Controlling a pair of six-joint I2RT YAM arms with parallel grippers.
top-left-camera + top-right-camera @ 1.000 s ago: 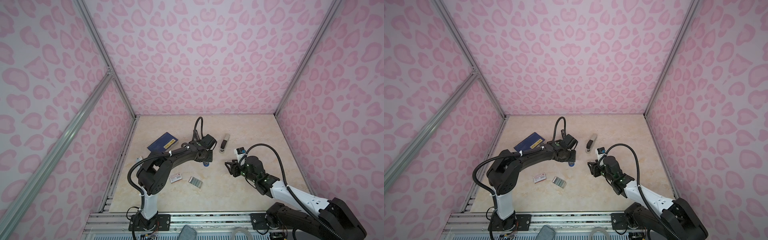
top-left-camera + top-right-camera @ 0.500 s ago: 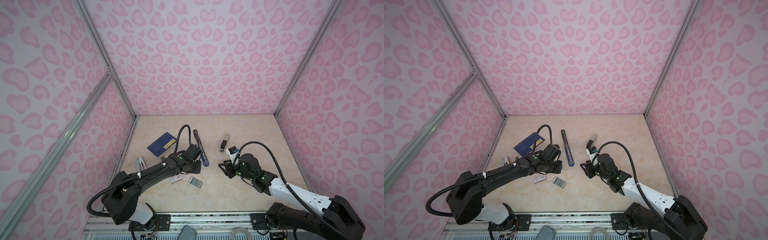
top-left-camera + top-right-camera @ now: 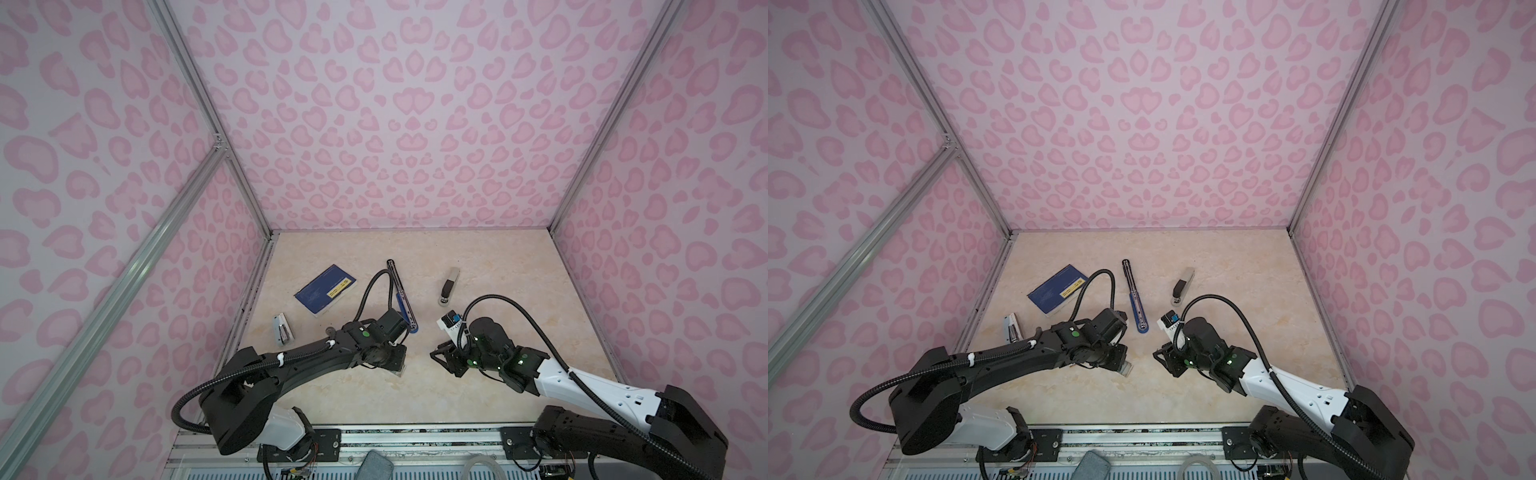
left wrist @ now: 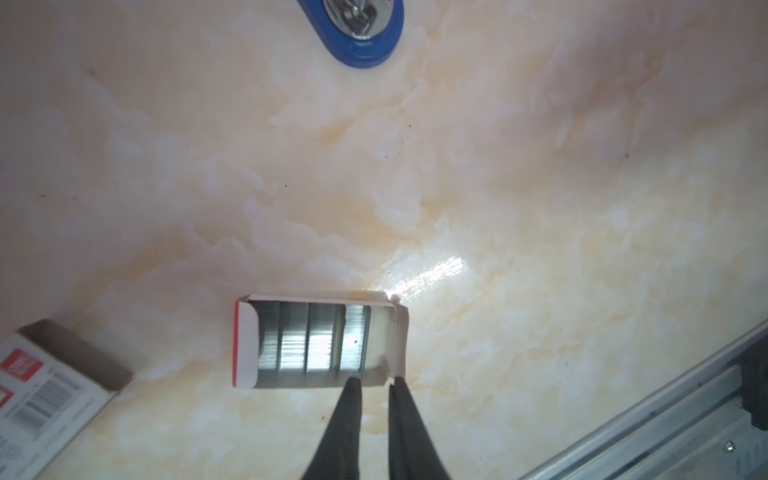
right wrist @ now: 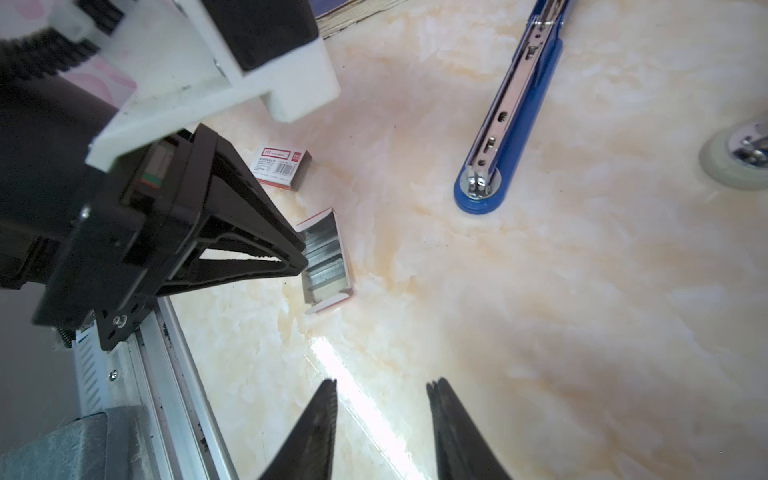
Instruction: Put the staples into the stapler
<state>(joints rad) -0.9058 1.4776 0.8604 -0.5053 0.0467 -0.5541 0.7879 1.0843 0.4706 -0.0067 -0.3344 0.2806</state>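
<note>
My L tool (image 4: pixel 375 380): jaws narrowly apart, tips at tray (image 4: pixel 245 332) edge, nothing pinched afaict. Staples (image 4: pixel 316 340) lay in open tray on surface (image 4: pixel 498 166), blue stapler (image 5: pixel 509 116) close by, opened flat. Best: straddle one strip only, squeeze gently, lift level. R tool (image 5: pixel 382 384) apart, empty.
</note>
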